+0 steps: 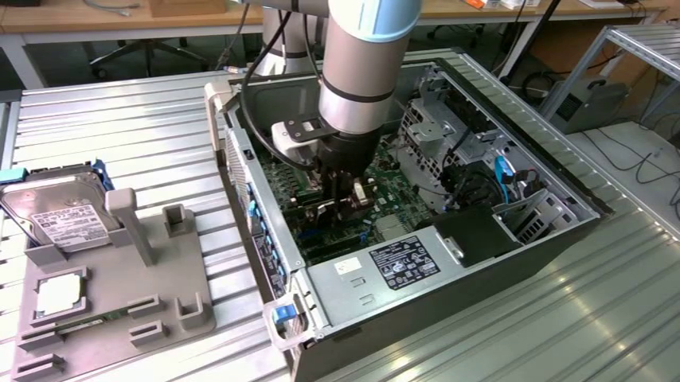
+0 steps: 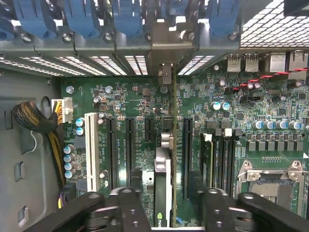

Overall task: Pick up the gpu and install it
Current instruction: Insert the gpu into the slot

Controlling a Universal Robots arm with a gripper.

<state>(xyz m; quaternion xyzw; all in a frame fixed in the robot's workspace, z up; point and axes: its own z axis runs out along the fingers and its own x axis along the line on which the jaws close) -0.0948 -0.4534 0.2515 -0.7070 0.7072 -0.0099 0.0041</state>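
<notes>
Two fingers (image 2: pixel 136 179) of the gripper (image 2: pixel 166 180) stand apart, flanking the gpu (image 2: pixel 163 193), which stands on edge along a motherboard (image 2: pixel 120 96) slot, its bracket (image 2: pixel 164 72) at the rear wall of the case (image 1: pixel 552 183). Overhead, the arm (image 1: pixel 367 72) points straight down into that open case.

Contents, placed relative to the computer case (image 1: pixel 552 159) on the table (image 1: pixel 138 127). Inside the case: one gpu (image 2: pixel 162 188), one white slot (image 2: pixel 91 150), one end effector (image 1: pixel 342 208). Outside the case, towards the exterior view's left: one grey holder (image 1: pixel 117 318), one hard drive (image 1: pixel 59 215), one CPU chip (image 1: pixel 60 293)
</notes>
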